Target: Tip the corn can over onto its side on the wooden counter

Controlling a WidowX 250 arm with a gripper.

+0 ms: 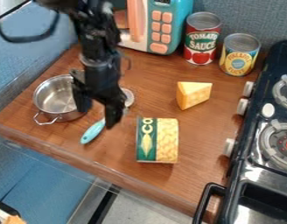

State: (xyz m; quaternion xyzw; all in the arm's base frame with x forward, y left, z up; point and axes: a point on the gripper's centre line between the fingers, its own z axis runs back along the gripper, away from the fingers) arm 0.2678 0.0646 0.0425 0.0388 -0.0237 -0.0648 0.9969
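Observation:
The black gripper (pixel 99 114) hangs over the left part of the wooden counter, its two fingers apart and nothing seen between them. Its left finger overlaps the right side of a small metal pot (pixel 56 97). Behind the right finger lies a utensil with a light-blue handle (pixel 93 131) and a metal head (pixel 129 97), its middle partly hidden. Whether the gripper touches either is unclear. To the right, a corn can (pixel 158 140) with a green and yellow label lies on its side. A yellow cheese wedge (pixel 192 94) rests farther back.
A teal toy microwave (pixel 162 27) stands at the back, beside a tomato sauce can (pixel 201 38) and a pineapple can (pixel 239 54). The dark stove (pixel 251 151) with its knobs and front handle borders the counter on the right. A blue wall (pixel 29 46) rises at the left.

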